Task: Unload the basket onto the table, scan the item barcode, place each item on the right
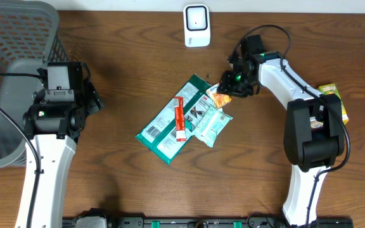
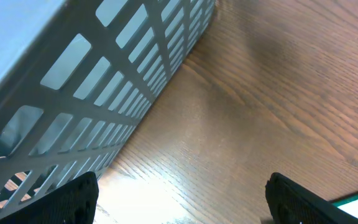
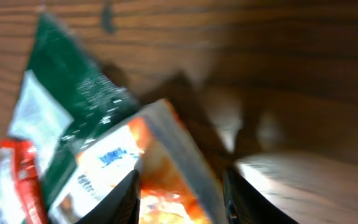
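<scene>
An orange snack packet (image 1: 218,97) sits at the upper right of a pile of packets in the middle of the table. My right gripper (image 1: 233,84) reaches it from the right. In the right wrist view the orange packet (image 3: 179,193) fills the gap between the two dark fingers, and the right gripper (image 3: 180,202) is part open at its edge. A white barcode scanner (image 1: 196,25) stands at the table's far edge, above the pile. My left gripper (image 2: 179,205) hangs open over bare wood next to the basket, holding nothing.
A grey mesh basket (image 1: 11,38) fills the far left corner, close to the left arm. The pile holds a large green packet (image 1: 166,126), a red stick pack (image 1: 180,117) and a pale green packet (image 1: 213,123). A yellow-green packet (image 1: 332,95) lies at the right edge.
</scene>
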Robot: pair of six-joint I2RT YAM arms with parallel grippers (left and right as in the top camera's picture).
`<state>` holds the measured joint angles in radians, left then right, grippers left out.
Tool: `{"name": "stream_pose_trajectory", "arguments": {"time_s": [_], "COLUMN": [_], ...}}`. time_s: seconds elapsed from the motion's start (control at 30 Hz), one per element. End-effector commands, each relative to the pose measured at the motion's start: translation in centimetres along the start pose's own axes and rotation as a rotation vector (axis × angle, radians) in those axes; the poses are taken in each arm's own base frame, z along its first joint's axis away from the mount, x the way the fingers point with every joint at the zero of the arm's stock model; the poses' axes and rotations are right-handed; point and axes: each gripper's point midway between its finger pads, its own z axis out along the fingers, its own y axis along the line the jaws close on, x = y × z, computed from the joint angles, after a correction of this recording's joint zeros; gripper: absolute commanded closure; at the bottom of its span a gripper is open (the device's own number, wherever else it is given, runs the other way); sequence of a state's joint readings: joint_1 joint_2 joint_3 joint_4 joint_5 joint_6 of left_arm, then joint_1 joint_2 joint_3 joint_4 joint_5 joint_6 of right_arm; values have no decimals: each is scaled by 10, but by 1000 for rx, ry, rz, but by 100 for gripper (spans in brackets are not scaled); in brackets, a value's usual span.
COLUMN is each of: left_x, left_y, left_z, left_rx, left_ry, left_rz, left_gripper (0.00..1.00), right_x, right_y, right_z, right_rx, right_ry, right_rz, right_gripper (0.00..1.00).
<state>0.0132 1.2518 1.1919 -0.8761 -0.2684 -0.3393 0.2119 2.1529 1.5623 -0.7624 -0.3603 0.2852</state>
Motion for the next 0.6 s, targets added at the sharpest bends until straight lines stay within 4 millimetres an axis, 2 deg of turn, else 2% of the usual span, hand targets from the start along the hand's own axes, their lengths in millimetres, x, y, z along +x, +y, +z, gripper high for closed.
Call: {"name": "stream_pose_trajectory", "arguments": {"time_s": [0.0,0.03,0.13,0.23,0.4,0.47,0.57], "left_x": [-4,-4,-4,-4,-4,-4,-4], "left_y": [3,3,3,3,3,3,3], "left_z": [-3,-3,-3,-3,-3,-3,-3], "left_rx": [-11,-11,-11,-11,-11,-11,-11], "left_ry": [-14,-14,-14,-14,-14,-14,-14], "left_rz": [1,1,1,1,1,1,1], "left_gripper": [13,14,13,13,13,13,13], "right_x": [-1,0,6,14,20,22,26], "right_y": [-18,-18,-16,-17,-19,-19,-20], "right_z": [3,3,4,4,4,3,3], "right_rx": [94,95,98,102,105,105,106], "right_ry": [-11,-6,19,58,85,91,108], "right_rz": [-51,-79,-161,-241,-275,-283,-302], "right_gripper": [64,67,68,63,56,59,69]}}
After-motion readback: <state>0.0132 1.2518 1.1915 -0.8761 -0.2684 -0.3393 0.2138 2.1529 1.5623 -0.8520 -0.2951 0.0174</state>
